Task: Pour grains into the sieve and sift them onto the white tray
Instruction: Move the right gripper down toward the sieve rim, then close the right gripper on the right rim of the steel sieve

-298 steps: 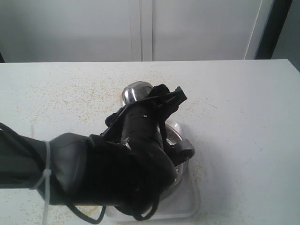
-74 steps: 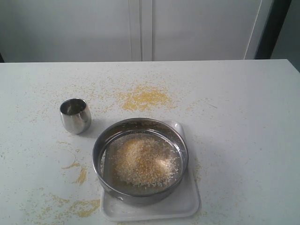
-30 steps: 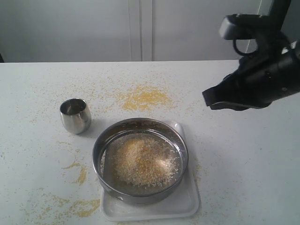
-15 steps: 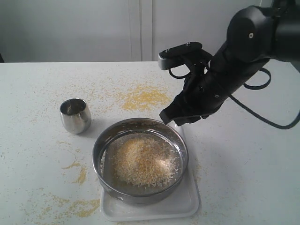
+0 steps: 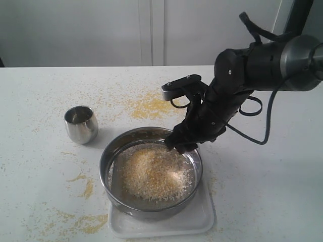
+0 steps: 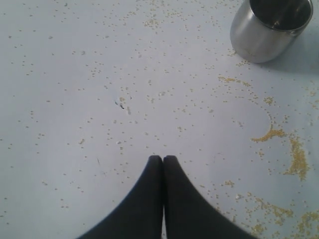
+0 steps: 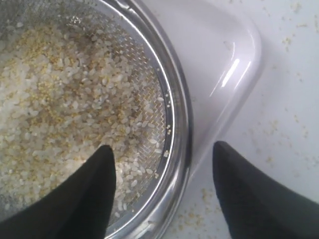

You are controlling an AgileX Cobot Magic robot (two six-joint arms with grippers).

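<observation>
On the near middle of the tabletop, the white tray carries the sieve, which covers most of it. The grains lie heaped on the mesh, pale coarse ones mixed with fine yellow ones. The right claw hangs at the sieve's far right rim, released, one finger over the mesh and the other over the tray's corner, with the rim between them. The left claw is clenched on nothing, its tips pressed together above the grain-speckled tabletop. A steel cup stands left of the sieve. Spilled yellow meal lies on the tabletop beyond the sieve.
</observation>
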